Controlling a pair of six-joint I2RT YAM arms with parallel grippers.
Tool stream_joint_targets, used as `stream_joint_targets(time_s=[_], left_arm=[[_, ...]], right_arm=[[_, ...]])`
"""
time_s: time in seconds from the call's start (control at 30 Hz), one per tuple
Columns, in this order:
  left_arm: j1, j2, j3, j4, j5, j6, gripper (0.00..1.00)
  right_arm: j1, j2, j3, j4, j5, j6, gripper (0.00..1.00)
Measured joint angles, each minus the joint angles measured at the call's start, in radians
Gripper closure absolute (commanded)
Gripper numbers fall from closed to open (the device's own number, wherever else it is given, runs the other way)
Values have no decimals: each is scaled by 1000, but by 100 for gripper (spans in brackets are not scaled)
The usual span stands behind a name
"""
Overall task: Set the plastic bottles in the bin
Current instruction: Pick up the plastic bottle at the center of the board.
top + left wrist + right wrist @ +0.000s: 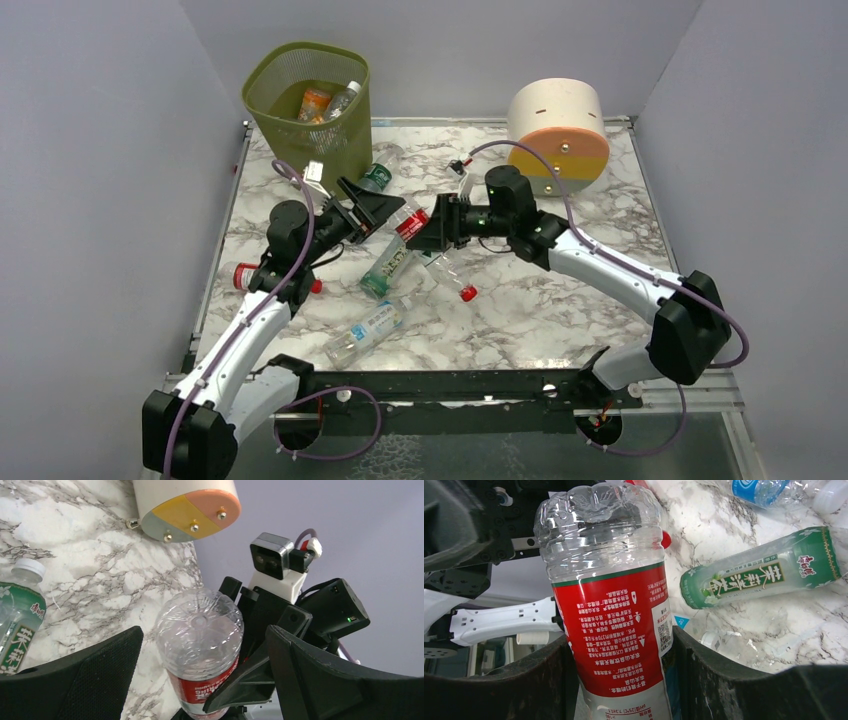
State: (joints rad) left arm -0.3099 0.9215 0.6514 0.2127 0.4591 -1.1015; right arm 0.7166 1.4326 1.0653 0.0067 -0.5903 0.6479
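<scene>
My right gripper [425, 228] is pinching a red-labelled bottle [616, 630] around its middle, one finger pressed on each side of the label. The bottle is outside the bin [345, 140], in front of it and towards the middle of the table [560, 300]. Its clear ribbed bottom points at my left gripper [383, 213]. That gripper is spread wide, with the bottle's bottom between its fingers and a gap showing on both sides in the left wrist view.

Inside the bin lie an orange bottle [314, 103] and a clear bottle [343, 98]. Just beside the bin's front corner lies a bottle with a dark green label [381, 170]. Further out in front of the bin, a pale green-labelled bottle [390, 268] lies on the marble below the held one. A blue-labelled bottle [368, 330] lies further out again. A red-capped bottle [247, 275] lies in front of the bin beside my left arm.
</scene>
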Motion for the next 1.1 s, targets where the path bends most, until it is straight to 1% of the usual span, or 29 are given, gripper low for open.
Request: stream_joint_targets(time_s=[0.43,0.57,0.7,0.8,0.93,1.03,1.1], left_arm=[[-75,29,15,16,-76,23,1],[-95,29,15,4,-106,45,13],[-100,28,15,-11,-128,66,30],[-102,28,26,-18,-136,78,42],[-105,28,33,-29,-139,85,51],[-105,28,42,-37,-139,90,53],[-105,28,45,-39,-140,95,53]], right_arm=[[24,67,44,60,-9,40,51],[40,81,73,62,-8,45,51],[44,83,87,63,-8,51,51],[44,86,89,58,-7,53,48],[46,86,89,60,-7,56,44],[46,85,89,63,-7,59,40],[46,85,89,67,-7,59,35]])
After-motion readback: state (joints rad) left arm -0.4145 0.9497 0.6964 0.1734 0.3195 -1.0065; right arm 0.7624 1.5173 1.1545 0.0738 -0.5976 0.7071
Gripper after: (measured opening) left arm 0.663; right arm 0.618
